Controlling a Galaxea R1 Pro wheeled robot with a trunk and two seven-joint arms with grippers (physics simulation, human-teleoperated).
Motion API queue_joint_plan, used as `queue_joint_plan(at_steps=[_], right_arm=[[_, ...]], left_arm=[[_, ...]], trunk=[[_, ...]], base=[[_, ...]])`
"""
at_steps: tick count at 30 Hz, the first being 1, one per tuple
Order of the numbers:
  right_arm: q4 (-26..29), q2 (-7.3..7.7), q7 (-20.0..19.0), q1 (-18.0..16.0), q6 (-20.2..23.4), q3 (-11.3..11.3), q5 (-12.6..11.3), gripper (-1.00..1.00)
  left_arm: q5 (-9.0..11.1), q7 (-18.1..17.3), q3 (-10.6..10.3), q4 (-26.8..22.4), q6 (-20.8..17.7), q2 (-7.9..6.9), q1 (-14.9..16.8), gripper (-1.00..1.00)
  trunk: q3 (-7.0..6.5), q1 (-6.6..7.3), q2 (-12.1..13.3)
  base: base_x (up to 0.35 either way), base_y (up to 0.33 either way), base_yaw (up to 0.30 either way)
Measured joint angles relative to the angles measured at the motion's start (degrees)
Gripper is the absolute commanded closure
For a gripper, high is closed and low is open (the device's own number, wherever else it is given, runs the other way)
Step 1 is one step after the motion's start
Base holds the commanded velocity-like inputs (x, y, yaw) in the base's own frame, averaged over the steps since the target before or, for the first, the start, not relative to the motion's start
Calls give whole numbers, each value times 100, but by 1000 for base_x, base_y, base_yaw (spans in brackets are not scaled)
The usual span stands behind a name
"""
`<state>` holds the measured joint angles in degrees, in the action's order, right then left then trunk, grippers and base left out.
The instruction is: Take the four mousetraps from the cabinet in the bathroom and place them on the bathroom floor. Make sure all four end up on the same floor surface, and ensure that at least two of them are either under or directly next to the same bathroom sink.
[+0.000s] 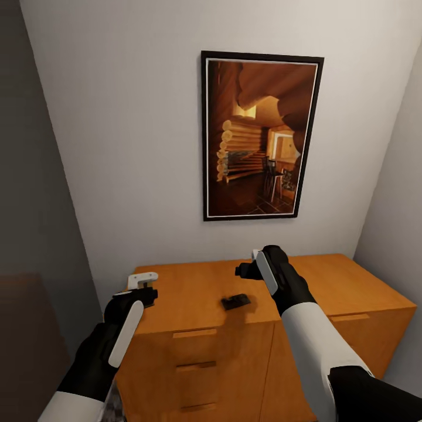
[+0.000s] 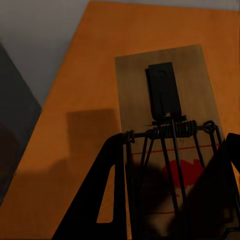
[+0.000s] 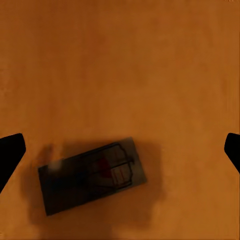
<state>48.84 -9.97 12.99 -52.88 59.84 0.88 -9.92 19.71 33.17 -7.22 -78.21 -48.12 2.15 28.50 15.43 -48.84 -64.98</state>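
Left gripper [image 2: 170, 200] clamped on a mousetrap [image 2: 165, 100] half hidden by its fingers, right gripper [image 3: 120, 150] spread above another mousetrap [image 3: 92, 175]

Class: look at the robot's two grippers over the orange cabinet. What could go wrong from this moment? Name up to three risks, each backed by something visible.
1. The left gripper holds a mousetrap near the cabinet's left edge; a slip might drop it.
2. The right gripper hovers open above a loose mousetrap lying skewed to its fingers, so closing may catch a corner.
3. That trap's wire spring could snag a fingertip.
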Motion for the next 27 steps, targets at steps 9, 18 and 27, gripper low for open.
queue_joint_plan(at_steps=[9, 18, 27], right_arm=[[-4, 0, 0, 0, -1, 0, 2, -100], [-2, 0, 1, 0, 2, 0, 6, -100], [-2, 0, 1, 0, 3, 0, 1, -100]], left_arm=[[5, 0, 0, 1, -1, 5, 0, 100], [7, 0, -5, 4, 11, 10, 1, 100], [16, 0, -10, 12, 69, 14, 1, 100]], trunk=[[-35, 0, 0], [-60, 0, 0], [-61, 0, 0]], base=[[0, 0, 234], [0, -88, 140], [0, -268, 6]])
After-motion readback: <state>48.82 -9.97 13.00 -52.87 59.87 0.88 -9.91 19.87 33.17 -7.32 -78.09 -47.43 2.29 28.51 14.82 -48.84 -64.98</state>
